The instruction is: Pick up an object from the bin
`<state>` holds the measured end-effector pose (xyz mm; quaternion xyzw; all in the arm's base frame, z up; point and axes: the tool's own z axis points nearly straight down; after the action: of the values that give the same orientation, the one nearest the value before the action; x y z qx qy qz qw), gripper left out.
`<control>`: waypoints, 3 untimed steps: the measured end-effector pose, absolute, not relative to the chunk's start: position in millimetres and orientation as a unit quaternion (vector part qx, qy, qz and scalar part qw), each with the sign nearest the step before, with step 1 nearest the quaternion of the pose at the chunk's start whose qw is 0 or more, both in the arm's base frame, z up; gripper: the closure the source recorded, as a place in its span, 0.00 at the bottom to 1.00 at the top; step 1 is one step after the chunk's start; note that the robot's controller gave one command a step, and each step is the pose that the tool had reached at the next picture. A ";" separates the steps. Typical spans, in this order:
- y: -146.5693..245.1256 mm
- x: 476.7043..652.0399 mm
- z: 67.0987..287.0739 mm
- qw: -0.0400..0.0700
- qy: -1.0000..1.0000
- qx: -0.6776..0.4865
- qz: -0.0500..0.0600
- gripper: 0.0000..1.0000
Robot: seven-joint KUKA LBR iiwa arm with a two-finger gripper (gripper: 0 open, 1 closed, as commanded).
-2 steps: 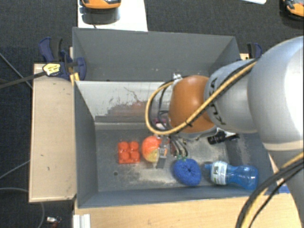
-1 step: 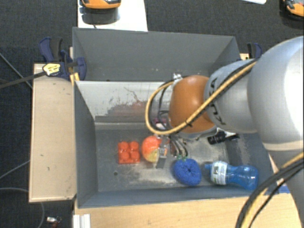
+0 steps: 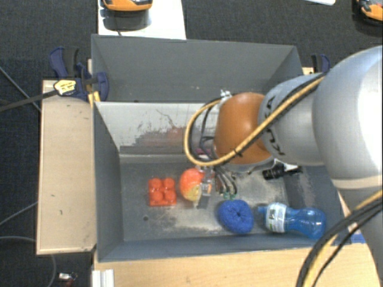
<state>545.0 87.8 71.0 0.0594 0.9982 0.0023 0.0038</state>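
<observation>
My gripper (image 3: 215, 183) hangs low over the middle of the bin floor, under the arm's orange cover. An orange and yellow peach-like ball (image 3: 190, 184) lies right against its left side. A blue fuzzy ring (image 3: 234, 215) sits just in front of the gripper, near the bin's front wall. Left of the ball lies a red-orange piece made of several rounded lumps (image 3: 161, 192).
A blue plastic bottle with a white label (image 3: 293, 220) lies on its side at the front right of the bin. The arm and its cables cover the right and back part of the bin floor.
</observation>
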 end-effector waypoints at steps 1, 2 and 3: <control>87.8 540.6 104.3 -0.002 0.998 0.066 0.001 1.00; 97.8 532.5 211.3 0.005 0.996 0.084 0.003 1.00; 97.8 532.5 211.3 0.005 0.996 0.084 0.003 1.00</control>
<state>532.5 97.8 211.3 0.0842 0.9964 0.0028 0.0054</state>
